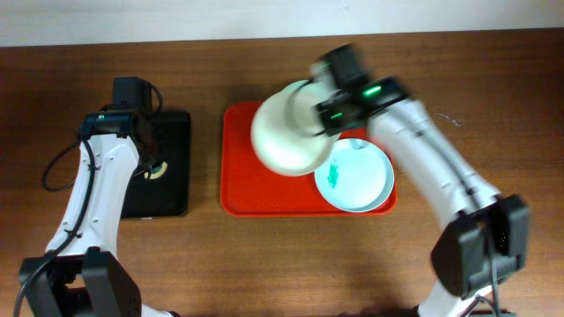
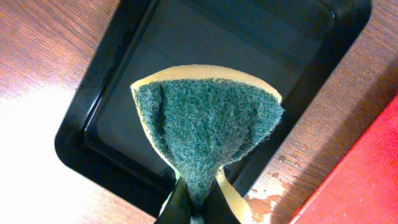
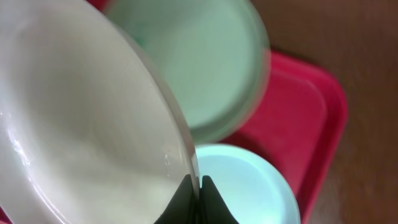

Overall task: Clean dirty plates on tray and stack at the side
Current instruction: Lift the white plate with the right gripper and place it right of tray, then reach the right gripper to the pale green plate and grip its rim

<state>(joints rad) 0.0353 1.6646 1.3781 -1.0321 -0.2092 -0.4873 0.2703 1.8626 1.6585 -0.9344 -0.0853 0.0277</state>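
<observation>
Where the right jaws come together at the bottom of the right wrist view, they are clamped onto the thin rim of a white plate (image 3: pixel 81 124), closed until only that rim parts them. The white plate is tipped steeply and held up off the red tray (image 1: pixel 264 198). From overhead it hangs over the tray's far left part, its outline a little blurred. Below the jaws, a pale blue plate (image 1: pixel 354 176) lies flat in the tray's near right corner, with small teal smears around its middle. A third, mint plate (image 3: pixel 199 62) lies flat on the tray as well, beyond the held rim; it is blurred, and the overhead camera catches only part of it. The red tray sits roughly midway between the left and right edges of the table (image 1: pixel 264 264), its long sides running along the far and near edges.

The left jaws are pinched tight on the lower end of a sponge (image 2: pixel 208 130). It fans out above them, green scouring face toward the camera and a yellow foam band along its top. The sponge hangs over the black tray (image 2: pixel 249 43); whether it touches the tray cannot be told. That black tray lies toward the left edge of the table, beside the red tray and parted from it by a strip of bare wood, with its long sides pointing from near edge to far edge. Pale worn flecks (image 2: pixel 264 202) mark the wood by its corner nearest the red tray.
</observation>
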